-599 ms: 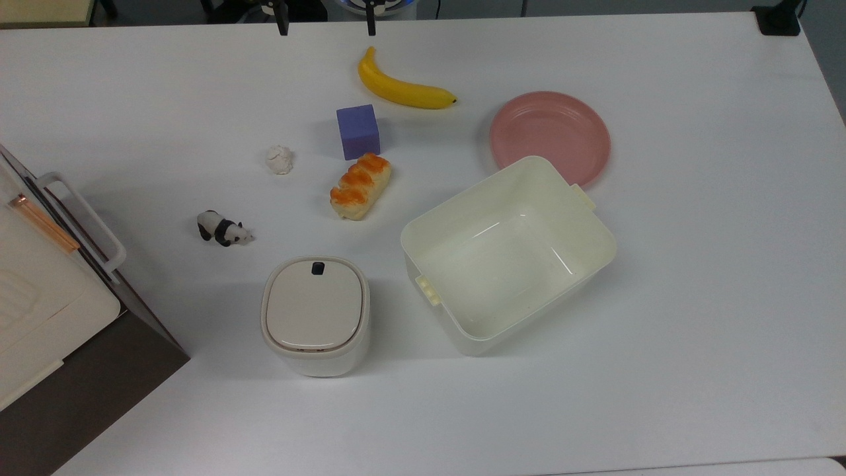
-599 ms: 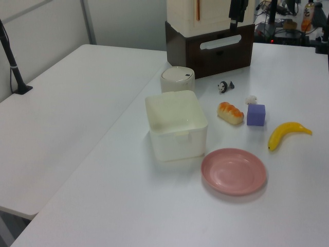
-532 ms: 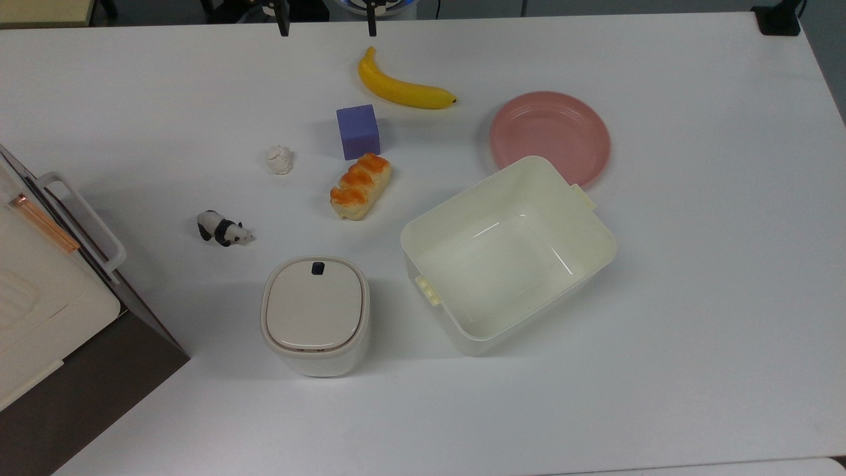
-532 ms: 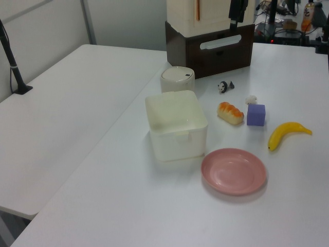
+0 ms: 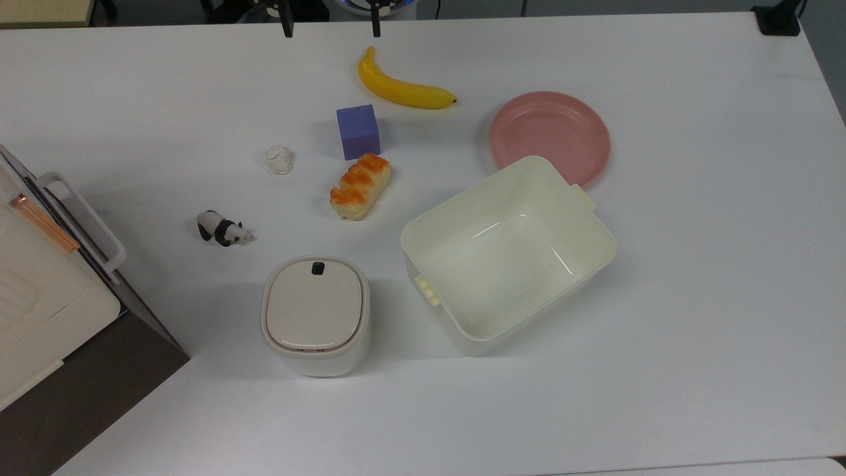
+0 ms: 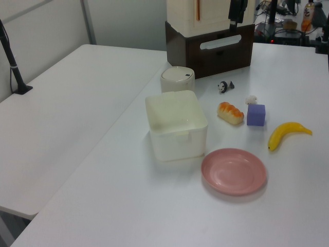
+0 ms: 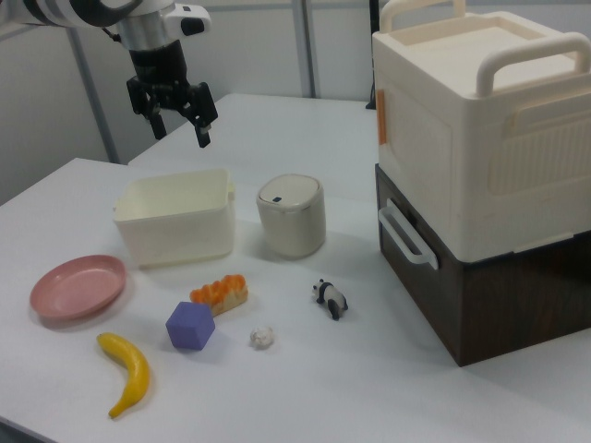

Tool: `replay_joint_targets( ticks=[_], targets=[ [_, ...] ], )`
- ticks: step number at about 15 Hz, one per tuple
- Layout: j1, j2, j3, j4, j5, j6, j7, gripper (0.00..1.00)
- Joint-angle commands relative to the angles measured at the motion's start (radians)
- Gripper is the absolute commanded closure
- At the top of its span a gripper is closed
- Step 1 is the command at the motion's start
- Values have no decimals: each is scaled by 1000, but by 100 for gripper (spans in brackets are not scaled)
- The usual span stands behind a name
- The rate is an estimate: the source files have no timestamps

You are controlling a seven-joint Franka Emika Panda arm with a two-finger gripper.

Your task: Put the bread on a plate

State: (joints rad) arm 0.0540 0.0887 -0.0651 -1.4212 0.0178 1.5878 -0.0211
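- While the gripper (image 7: 178, 123) hangs high over the bench (image 5: 694, 277), its jaws are spread wide with nothing between them.
- Below the jaws in the right view sits the cream tub (image 7: 175, 221).
- Lower still, well clear of the jaws, the bread (image 7: 220, 293) lies touching the purple cube (image 7: 190, 325).
- On the right view's left, the pink plate (image 7: 78, 285) sits bare.
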Motion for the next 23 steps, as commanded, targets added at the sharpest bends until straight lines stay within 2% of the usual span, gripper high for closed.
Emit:
replay_joint_targets(
  ticks=[1, 23],
  targets=[
    [21, -6, -21, -9, 5, 12, -10, 0],
    [23, 0, -19, -30, 7, 58, -14, 0]
  ],
)
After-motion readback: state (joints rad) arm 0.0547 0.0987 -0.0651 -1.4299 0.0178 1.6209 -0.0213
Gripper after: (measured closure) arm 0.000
